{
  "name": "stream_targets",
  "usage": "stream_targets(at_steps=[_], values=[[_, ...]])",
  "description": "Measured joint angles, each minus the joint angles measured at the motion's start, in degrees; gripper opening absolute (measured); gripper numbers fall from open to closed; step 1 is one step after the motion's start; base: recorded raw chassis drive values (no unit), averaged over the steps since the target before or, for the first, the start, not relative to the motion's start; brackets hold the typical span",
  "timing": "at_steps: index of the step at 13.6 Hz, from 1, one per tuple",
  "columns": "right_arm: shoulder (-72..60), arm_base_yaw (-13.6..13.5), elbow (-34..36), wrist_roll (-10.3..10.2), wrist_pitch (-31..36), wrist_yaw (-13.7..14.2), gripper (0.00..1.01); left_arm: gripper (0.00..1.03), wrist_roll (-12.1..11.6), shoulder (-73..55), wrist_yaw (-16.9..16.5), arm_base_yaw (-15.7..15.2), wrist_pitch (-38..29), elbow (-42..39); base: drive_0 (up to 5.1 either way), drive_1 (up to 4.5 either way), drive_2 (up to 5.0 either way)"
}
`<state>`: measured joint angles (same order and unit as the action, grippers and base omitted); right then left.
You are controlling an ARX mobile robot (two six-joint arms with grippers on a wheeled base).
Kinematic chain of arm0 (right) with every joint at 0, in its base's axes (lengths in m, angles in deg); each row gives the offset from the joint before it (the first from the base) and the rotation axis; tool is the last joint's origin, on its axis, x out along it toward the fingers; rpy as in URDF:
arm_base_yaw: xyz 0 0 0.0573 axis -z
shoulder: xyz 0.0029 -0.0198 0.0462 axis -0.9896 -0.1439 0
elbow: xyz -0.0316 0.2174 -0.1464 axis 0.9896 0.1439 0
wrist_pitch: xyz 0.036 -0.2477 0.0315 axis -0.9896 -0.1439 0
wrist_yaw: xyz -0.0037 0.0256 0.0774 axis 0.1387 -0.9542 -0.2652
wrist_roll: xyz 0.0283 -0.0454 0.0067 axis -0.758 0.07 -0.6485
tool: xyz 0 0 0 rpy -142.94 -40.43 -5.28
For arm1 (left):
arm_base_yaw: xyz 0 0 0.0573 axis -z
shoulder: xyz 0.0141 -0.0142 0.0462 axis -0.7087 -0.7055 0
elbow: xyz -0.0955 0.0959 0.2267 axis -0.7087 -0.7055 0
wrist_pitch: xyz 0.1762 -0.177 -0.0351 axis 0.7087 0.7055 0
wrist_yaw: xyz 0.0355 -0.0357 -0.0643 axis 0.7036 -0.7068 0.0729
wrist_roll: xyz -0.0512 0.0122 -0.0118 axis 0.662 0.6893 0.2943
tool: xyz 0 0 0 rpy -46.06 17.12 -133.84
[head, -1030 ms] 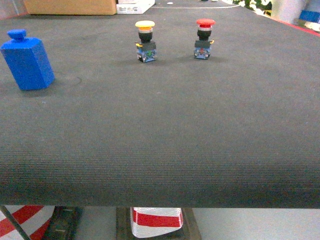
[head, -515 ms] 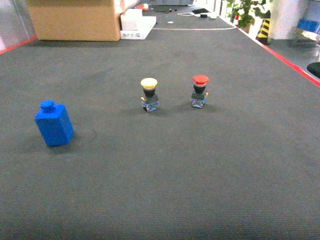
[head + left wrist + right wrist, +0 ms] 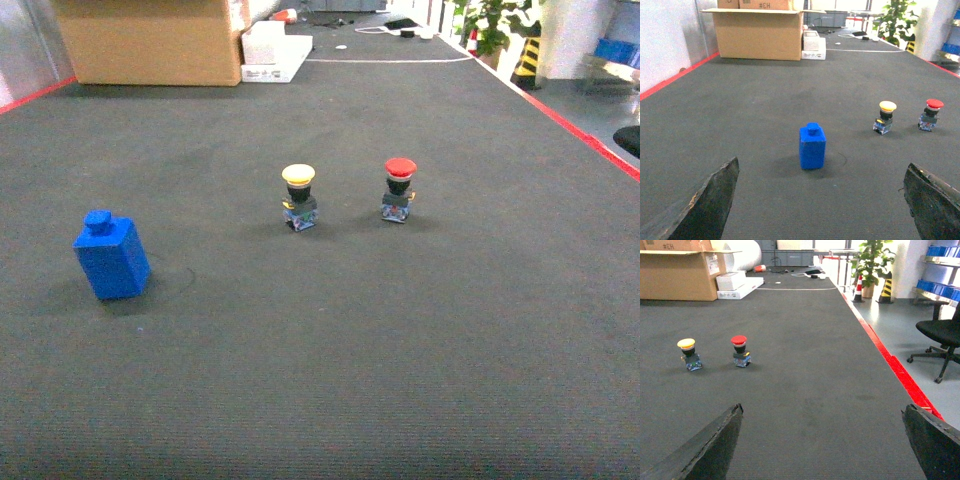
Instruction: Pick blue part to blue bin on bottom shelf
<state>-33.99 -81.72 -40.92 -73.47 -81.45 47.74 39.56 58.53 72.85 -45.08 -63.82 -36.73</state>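
The worktop (image 3: 400, 340) is the largest thing in sight: a broad, dark grey surface with a fine ribbed, carpet-like weave, edged by a red stripe along its right side. At its far end stands a big brown cardboard box (image 3: 150, 40) with plain corrugated walls, and beside that a flat white carton (image 3: 275, 50). Beyond the red edge, the right wrist view takes in a black swivel chair (image 3: 940, 335) and a leafy potted plant (image 3: 867, 262).

The blue part (image 3: 111, 255) stands upright on the left of the worktop, well apart from everything else. It is a solid, matte, saturated-blue block, taller than wide, with flat faces, clean corners and a small round knob on top. In the left wrist view it sits near the middle, ahead of the arm.

Two small push-buttons stand near each other towards the middle: one with a yellow mushroom cap (image 3: 298, 196), one with a red mushroom cap (image 3: 398, 188), each on a dark neck over a small bluish base.

The left end effector (image 3: 820, 205) has its two dark, rough-edged fingers (image 3: 710, 200) spread wide, holding nothing. The right end effector (image 3: 825, 440) likewise has its fingers (image 3: 935, 440) spread wide apart over bare worktop.
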Motion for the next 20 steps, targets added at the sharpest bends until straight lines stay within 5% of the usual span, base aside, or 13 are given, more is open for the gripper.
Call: stream_targets(at_steps=[4,9,10,12,14,20], values=[[0.00,0.00,0.00,-0.02,0.00,-0.02,0.98,0.98,0.50,-0.48,2.49,0.94,1.75,0.31,0.0,0.00,0.0],[0.00,0.00,0.00,-0.02,-0.04,0.02,0.98,0.98,1.75,-8.20,13.46,7.82,-2.71,-0.13,0.0,0.00,0.0],[0.00,0.00,0.00,0.00,0.02,-0.02,0.98,0.98,1.05,-19.76,17.00,12.04,-15.17,-0.59,0.0,0.00,0.0],[0.00,0.00,0.00,0.00,0.00,-0.02,0.98,0.98,0.63,-51.78,15.96,11.43,-47.87,-0.15,0.0,0.00,0.0],[0.00,0.00,0.00,-0.02,-0.02,-0.02,0.98,0.98,-0.04,-78.97,14.71,9.77,-66.69,4.22,0.0,0.00,0.0],[0.00,0.00,0.00,0.00,0.00,0.00,0.98,0.98,-1.90,-104.30,11.74,5.68,-68.89,24.24,0.0,0.00,0.0]])
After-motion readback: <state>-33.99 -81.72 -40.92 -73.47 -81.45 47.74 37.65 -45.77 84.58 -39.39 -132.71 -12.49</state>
